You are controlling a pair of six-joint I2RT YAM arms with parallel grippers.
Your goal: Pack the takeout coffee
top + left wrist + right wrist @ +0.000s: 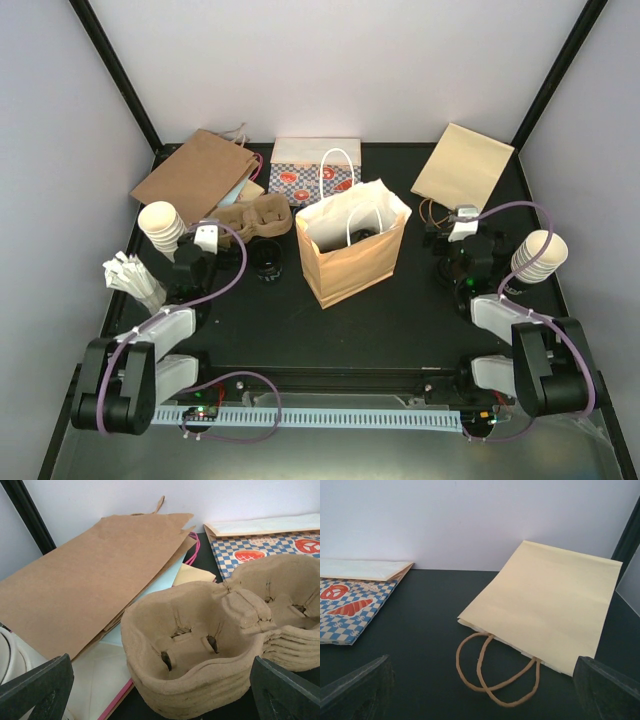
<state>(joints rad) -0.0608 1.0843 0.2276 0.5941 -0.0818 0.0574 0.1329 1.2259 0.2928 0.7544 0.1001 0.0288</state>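
One small black takeout coffee cup (268, 262) stands on the black table, just left of the upright open brown paper bag (350, 248). The bag's inside is pale and I can see another black cup in it. A stack of cardboard cup trays (255, 218) lies behind the cup; in the left wrist view the tray stack (200, 645) fills the space ahead. My left gripper (210, 236) is open just short of the trays, with nothing between its fingers (35, 690). My right gripper (463, 222) is open and empty in front of a flat beige bag (550, 600).
A flat brown bag (195, 175) and a blue checked bag (310, 170) lie at the back. Stacks of white paper cups stand at the left (162, 225) and right (540, 255). White packets (130, 275) lie at the left edge. The beige bag's handles (495, 670) rest on the table.
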